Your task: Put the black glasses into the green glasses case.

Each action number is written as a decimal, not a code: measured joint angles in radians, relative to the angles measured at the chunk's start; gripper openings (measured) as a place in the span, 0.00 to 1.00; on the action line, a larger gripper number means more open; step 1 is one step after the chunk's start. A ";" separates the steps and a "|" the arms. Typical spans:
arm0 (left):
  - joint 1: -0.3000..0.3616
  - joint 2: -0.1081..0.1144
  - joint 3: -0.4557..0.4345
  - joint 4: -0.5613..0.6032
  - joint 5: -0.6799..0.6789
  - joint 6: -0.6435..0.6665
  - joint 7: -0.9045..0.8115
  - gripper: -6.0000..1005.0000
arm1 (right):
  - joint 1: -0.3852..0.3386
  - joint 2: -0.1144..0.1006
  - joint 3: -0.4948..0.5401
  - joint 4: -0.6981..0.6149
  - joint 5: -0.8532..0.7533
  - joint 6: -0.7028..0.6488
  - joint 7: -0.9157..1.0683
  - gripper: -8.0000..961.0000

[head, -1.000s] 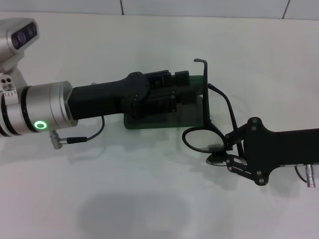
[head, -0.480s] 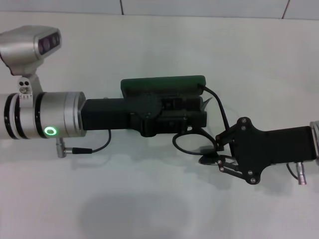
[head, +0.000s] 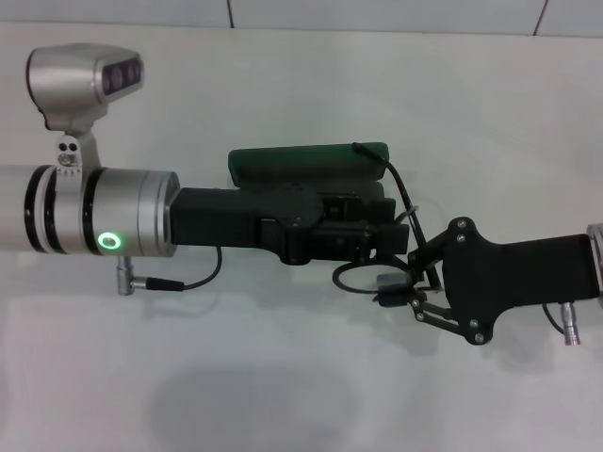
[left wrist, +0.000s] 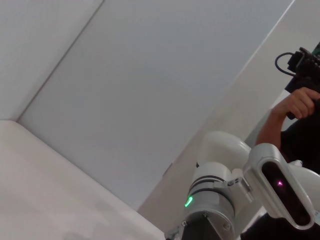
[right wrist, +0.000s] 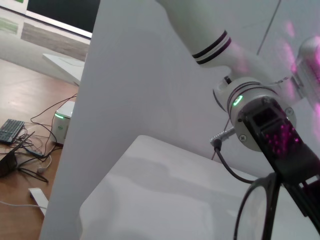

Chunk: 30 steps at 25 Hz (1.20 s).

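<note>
Right end effector (head: pixel 400 290), seen from the head camera, is clamped on the black glasses (head: pixel 363 279) at one lens rim, holding them just at the near edge of the green glasses case (head: pixel 306 158). A temple arm of the glasses arcs up past the case's right corner. The left end effector (head: pixel 382 226) is stretched out above the case, covering most of it, and whether its fingers are apart or together cannot be told. Both are held above the white tabletop (head: pixel 283 377).

From the left wrist camera, only the right arm's silver joint with a green light (left wrist: pixel 210 195) and a person's hand (left wrist: pixel 300 102) show.

From the right wrist camera, a round black lens rim (right wrist: pixel 260 210) shows close up over the tabletop, with the left arm (right wrist: pixel 255 107) behind.
</note>
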 joint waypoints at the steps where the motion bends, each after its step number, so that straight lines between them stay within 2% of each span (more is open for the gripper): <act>1: -0.002 0.000 0.000 0.000 0.002 0.000 -0.003 0.65 | 0.000 0.000 0.000 0.000 -0.001 -0.002 -0.001 0.12; 17: 0.003 -0.001 -0.014 0.002 -0.018 -0.030 0.002 0.65 | -0.017 -0.001 -0.005 -0.001 0.010 -0.080 -0.078 0.12; 30: 0.004 0.004 -0.013 0.002 -0.024 -0.024 0.001 0.65 | -0.026 -0.004 0.005 -0.002 0.017 -0.018 -0.081 0.12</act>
